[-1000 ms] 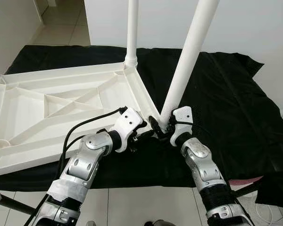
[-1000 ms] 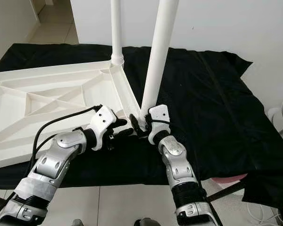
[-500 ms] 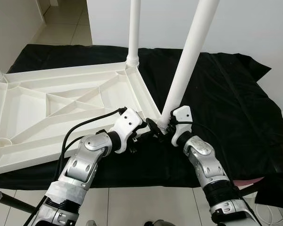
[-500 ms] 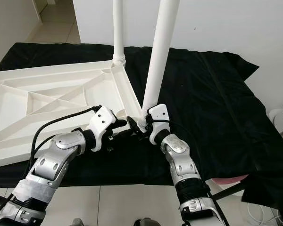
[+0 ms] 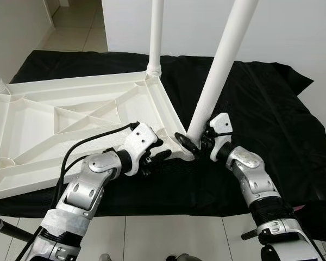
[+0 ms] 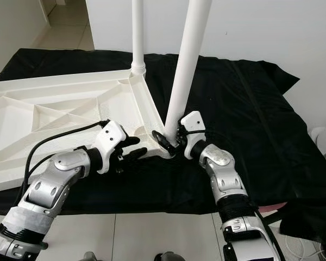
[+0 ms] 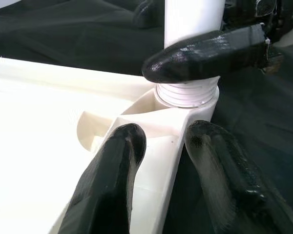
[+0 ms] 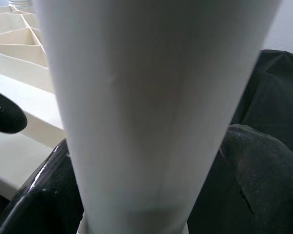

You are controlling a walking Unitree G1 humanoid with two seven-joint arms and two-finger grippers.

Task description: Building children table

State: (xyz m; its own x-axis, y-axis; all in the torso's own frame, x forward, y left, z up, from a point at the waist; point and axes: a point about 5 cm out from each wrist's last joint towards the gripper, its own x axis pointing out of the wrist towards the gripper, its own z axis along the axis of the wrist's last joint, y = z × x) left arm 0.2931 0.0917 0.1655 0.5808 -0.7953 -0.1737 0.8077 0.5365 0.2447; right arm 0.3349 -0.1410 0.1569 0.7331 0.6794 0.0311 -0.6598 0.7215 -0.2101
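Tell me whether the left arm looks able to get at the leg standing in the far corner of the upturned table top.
Probably not as it stands: the left gripper straddles the near corner of the table top, and the far leg rises well beyond it.

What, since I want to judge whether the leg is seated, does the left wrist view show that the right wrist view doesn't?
The left wrist view gives the joint: the leg's threaded collar sits at the tabletop corner socket, with the left gripper straddling the corner rim. The right wrist view gives the grip: the right gripper is clamped on the leg, a finger on each side. Both share the leg, the tabletop and the black cloth.
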